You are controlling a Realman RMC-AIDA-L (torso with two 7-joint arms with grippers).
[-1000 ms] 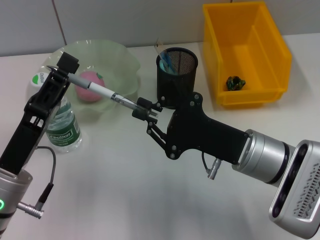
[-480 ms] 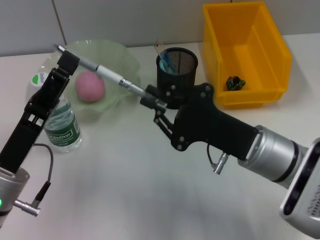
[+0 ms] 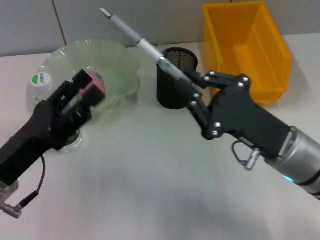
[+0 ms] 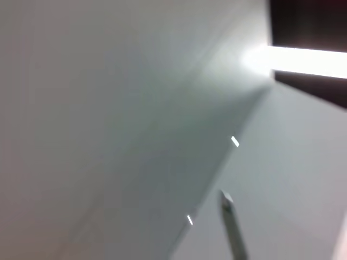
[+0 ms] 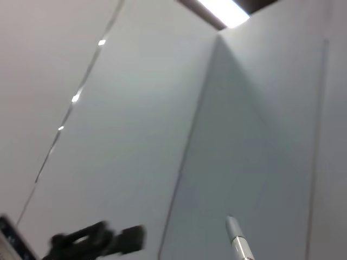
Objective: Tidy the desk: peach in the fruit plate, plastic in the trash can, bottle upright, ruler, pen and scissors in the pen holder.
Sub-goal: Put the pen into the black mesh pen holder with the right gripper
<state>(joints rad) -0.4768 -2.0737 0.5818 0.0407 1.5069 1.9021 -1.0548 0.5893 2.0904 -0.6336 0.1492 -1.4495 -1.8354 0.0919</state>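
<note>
My right gripper (image 3: 190, 84) is shut on the lower end of a grey and white pen (image 3: 134, 36). The pen slants up to the left, above the black mesh pen holder (image 3: 172, 92). Its tip also shows in the wrist views, pen (image 5: 237, 238) and pen (image 4: 231, 222). My left gripper (image 3: 76, 100) is open and holds nothing, high in front of the green fruit plate (image 3: 117, 60). The pink peach (image 3: 96, 85) lies in that plate. The bottle (image 3: 41, 82) stands upright behind my left arm. The plastic, ruler and scissors are hidden.
A yellow bin (image 3: 245, 45) stands at the back right, behind my right gripper. A grey wall runs along the table's far edge. My left arm (image 3: 25, 145) lies across the table's left side, and the other arm's dark gripper (image 5: 97, 241) shows in the right wrist view.
The pen left my left gripper and swung up and right with the right gripper, over the pen holder. The left gripper moved a little and turned, staying level, in front of the plate.
</note>
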